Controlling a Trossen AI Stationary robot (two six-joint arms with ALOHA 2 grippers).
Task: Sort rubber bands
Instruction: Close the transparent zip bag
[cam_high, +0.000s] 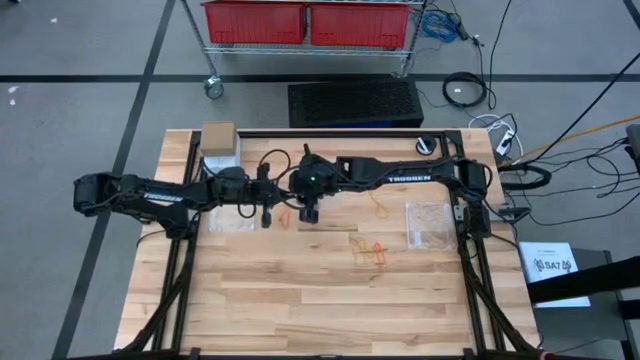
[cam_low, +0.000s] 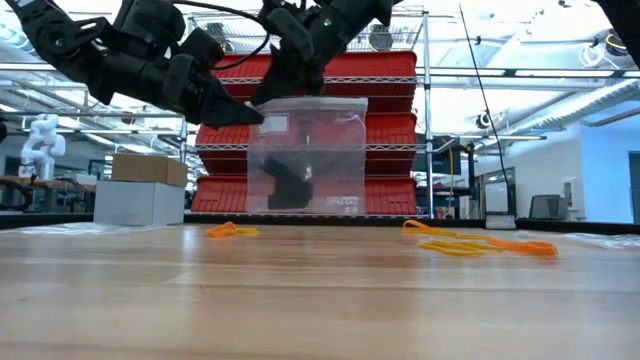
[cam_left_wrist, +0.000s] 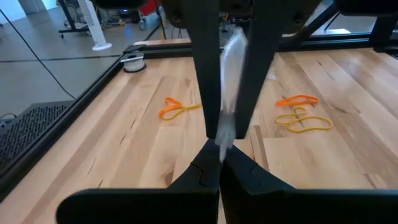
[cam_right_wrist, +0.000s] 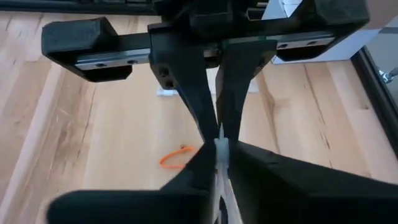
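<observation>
A clear plastic bag (cam_low: 305, 155) hangs above the table between both grippers, with a dark clump (cam_low: 288, 186) in its lower part. My left gripper (cam_low: 247, 113) is shut on its upper corner. My right gripper (cam_low: 292, 82) is shut on its top edge close by. Orange rubber bands (cam_low: 230, 230) lie flat on the wood under the bag. More orange bands (cam_high: 368, 250) and pale yellow bands (cam_left_wrist: 305, 122) lie toward the table's right. In the high view the two grippers (cam_high: 268, 203) (cam_high: 308, 207) meet above the table's middle left. My left gripper pinches the bag's top edge (cam_left_wrist: 225, 138) between its two fingers, reaching in level from the table's left. The bag is lifted clear and hangs upright. My right gripper pinches the same top edge (cam_right_wrist: 219, 148) between its fingers, slanting down from above on the right. The clear film hangs below it.
Two more clear bags lie flat on the table, one on the right (cam_high: 428, 222) and one on the left (cam_high: 228, 222). A cardboard box (cam_high: 218, 135) and a white block (cam_low: 135, 202) stand at the far left corner. A small roll (cam_high: 427, 145) sits at the far right.
</observation>
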